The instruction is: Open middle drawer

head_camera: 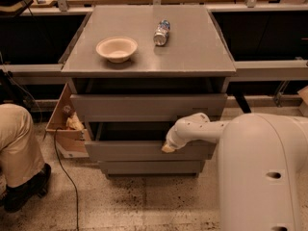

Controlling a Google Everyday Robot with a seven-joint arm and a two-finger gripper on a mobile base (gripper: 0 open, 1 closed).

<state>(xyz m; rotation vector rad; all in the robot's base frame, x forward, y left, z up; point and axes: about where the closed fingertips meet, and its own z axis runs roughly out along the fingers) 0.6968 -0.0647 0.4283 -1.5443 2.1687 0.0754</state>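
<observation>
The grey cabinet has three flat drawer fronts. The middle drawer stands pulled out a little, with a dark gap above its front edge. The taller top drawer is above it and the short bottom drawer below. My gripper reaches in from the right on the white arm and its tip sits at the top edge of the middle drawer front, right of centre.
A beige bowl and a lying can rest on the cabinet top. A person's leg and shoe are at the left. An open cardboard box and a black cable lie left of the cabinet.
</observation>
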